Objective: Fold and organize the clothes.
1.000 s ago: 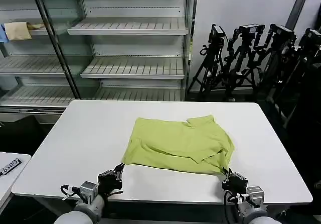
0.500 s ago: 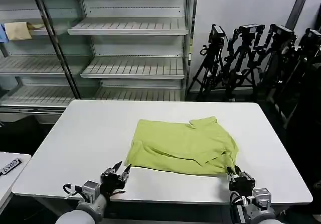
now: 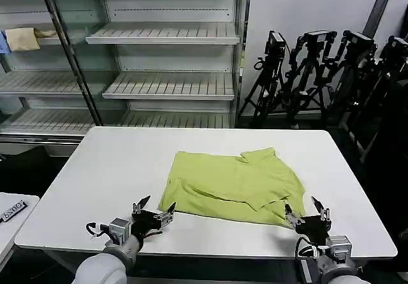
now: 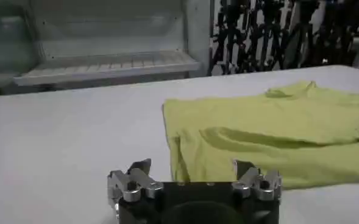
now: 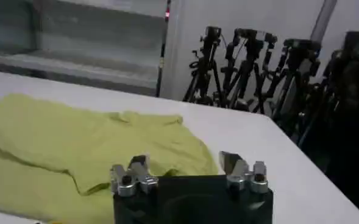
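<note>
Since a second ago both grippers have let go of the shirt's (image 3: 233,183) near corners, and their fingers, which were closed at the fabric then, now stand spread. The shirt itself has shifted slightly to the right on the white table (image 3: 102,176) and its near edge sits a little closer to the table's front edge than before.

The lime yellow-green shirt lies folded and flat near the middle of the table, collar at its far right corner, with a loose flap folded over along its near right side.

The left gripper (image 3: 153,211) sits low over the table just off the shirt's near left corner, jaws wide apart and holding nothing; one fingertip comes close to the corner, though whether it touches cannot be told. In the left wrist view the left gripper (image 4: 191,176) faces the shirt's (image 4: 270,137) near edge just ahead of it.

The right gripper (image 3: 305,213) hovers at the shirt's near right corner, also wide and holding nothing, its left finger at the hem. In the right wrist view the right gripper (image 5: 185,169) has the shirt (image 5: 75,146) spread ahead of it.
</note>
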